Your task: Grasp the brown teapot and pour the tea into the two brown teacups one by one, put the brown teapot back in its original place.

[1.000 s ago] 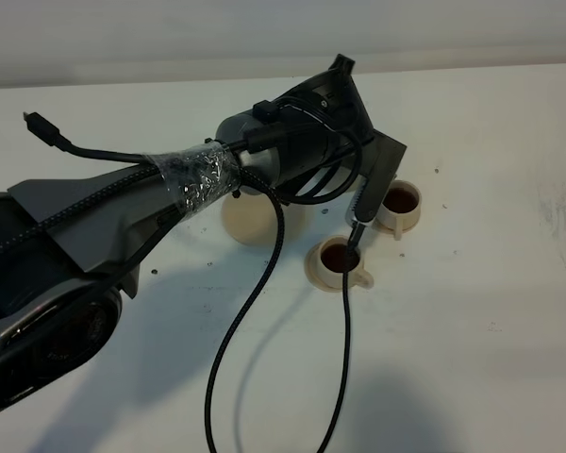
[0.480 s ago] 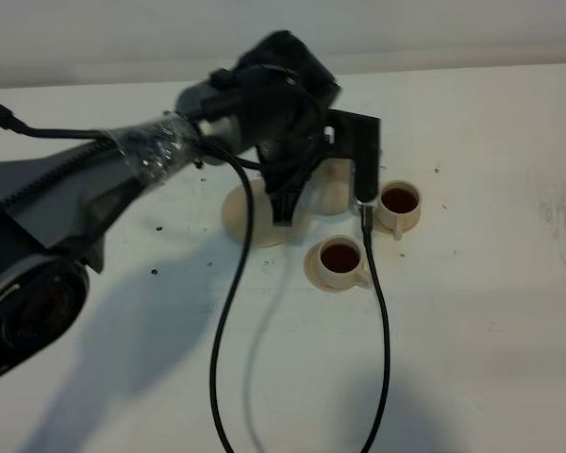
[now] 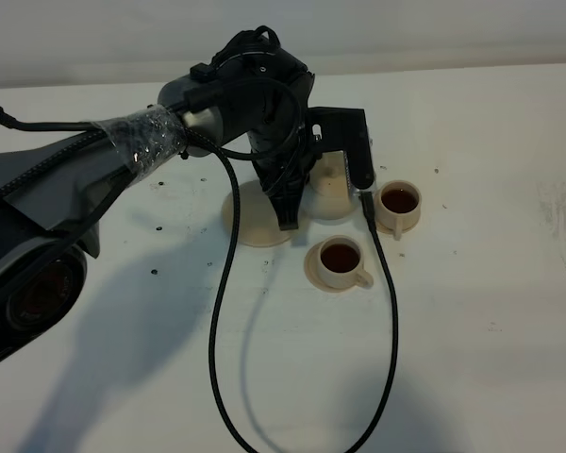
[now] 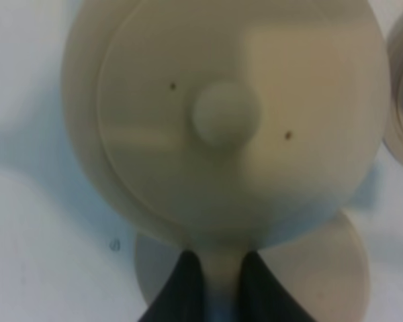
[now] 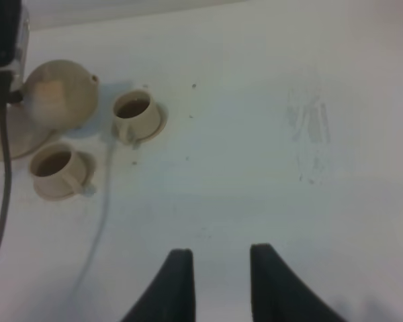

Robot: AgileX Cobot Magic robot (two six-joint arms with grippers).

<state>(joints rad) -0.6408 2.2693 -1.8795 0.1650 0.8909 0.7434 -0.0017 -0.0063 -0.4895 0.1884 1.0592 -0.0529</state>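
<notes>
Left wrist: teapot handle (blurred) between end effector fingers.

1 teapot, 2 teacups, 3 saucers

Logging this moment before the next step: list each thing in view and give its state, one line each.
brown teapot: lid on, held by its handle, not yet centred on its saucer.
left hand: shut on the teapot handle.
right hand: open, empty, above bare table.
near teacup: upright on its saucer, holding tea.
far teacup: upright, holding tea.
large saucer: bare.
</notes>
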